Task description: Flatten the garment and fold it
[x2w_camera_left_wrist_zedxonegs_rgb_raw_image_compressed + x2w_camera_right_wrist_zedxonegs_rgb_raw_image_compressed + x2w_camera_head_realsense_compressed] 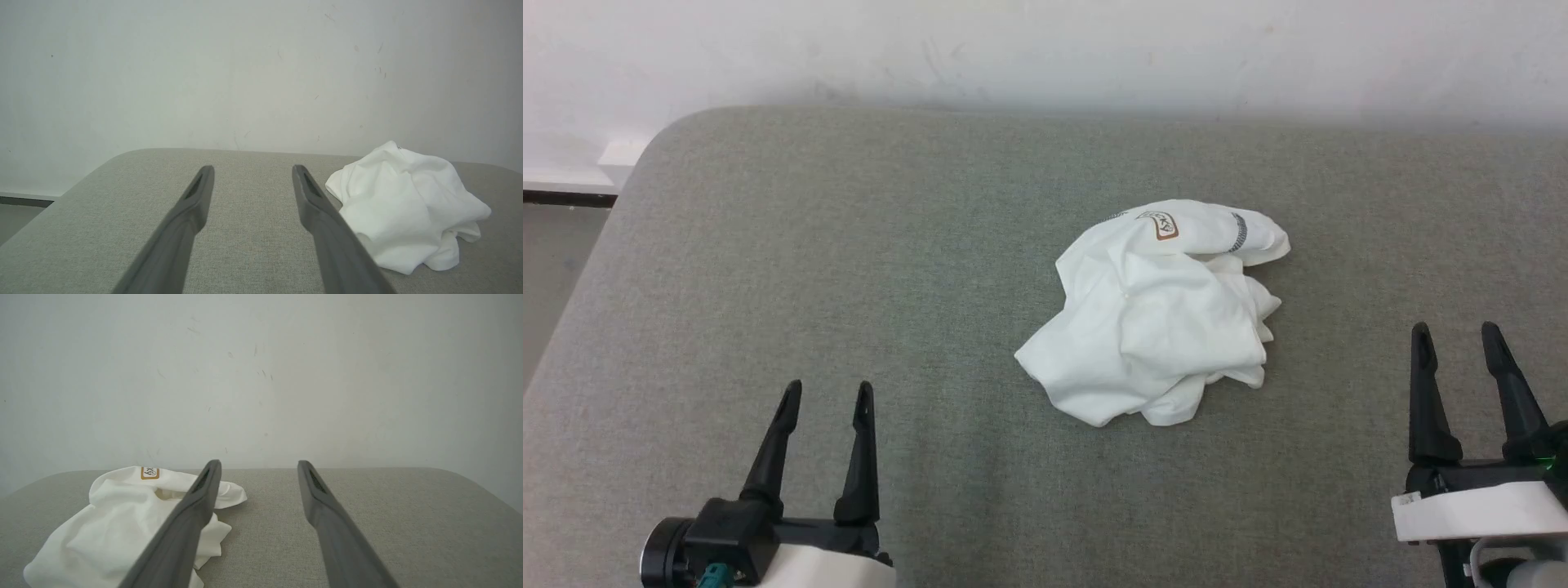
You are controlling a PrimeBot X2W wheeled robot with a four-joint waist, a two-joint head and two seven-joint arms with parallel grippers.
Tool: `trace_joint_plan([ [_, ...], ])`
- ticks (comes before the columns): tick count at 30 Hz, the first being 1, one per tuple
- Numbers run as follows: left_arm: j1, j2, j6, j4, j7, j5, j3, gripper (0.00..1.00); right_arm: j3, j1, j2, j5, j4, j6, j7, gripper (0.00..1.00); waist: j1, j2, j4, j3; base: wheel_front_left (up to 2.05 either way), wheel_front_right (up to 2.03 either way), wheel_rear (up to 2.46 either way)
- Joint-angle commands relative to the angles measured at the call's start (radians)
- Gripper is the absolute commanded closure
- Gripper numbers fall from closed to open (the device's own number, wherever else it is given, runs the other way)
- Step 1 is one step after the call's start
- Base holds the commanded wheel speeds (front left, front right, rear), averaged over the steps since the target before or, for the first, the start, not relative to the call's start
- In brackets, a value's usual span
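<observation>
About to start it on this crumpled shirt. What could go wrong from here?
The garment lies crumpled in overlapping layers, so a pinch may catch several and not spread it. It sits closer to the right pincer than the left pincer; the left's longer reach could drag the heap sideways.

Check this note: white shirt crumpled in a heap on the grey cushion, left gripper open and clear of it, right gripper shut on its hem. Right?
One error: the right gripper is not shut on the hem. The head view shows it open, empty and clear of the shirt. The rest holds: shirt crumpled on the grey cushion, left gripper open and clear.
</observation>
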Motion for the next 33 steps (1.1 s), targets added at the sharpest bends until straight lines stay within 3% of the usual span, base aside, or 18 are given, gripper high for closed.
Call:
trace_joint_plan([
  [1, -0.013, -0.004, -0.004, -0.006, -0.005, 0.008, 0.005, 0.0, -0.001, -0.005, -0.001, 0.005, -0.002, -0.001, -0.005, 0.0, 0.0, -0.0001, -0.003, 0.002, 0.0, 0.0, 0.0],
  [22, -0.018, -0.006, -0.009, -0.007, -0.005, 0.017, 0.009, 0.0, 0.027, -0.035, -0.001, -0.012, 0.015, -0.001, -0.002, 0.0, 0.0, -0.0001, -0.023, 0.007, 0.0, 0.0, 0.0],
  [33, -0.046, -0.006, -0.016, 0.004, -0.005, 0.004, -0.002, 0.0, 0.104, -0.165, -0.001, -0.06, 0.062, -0.001, 0.145, 0.0, 0.0, -0.0001, 0.019, 0.039, 0.0, 0.0, 0.0],
])
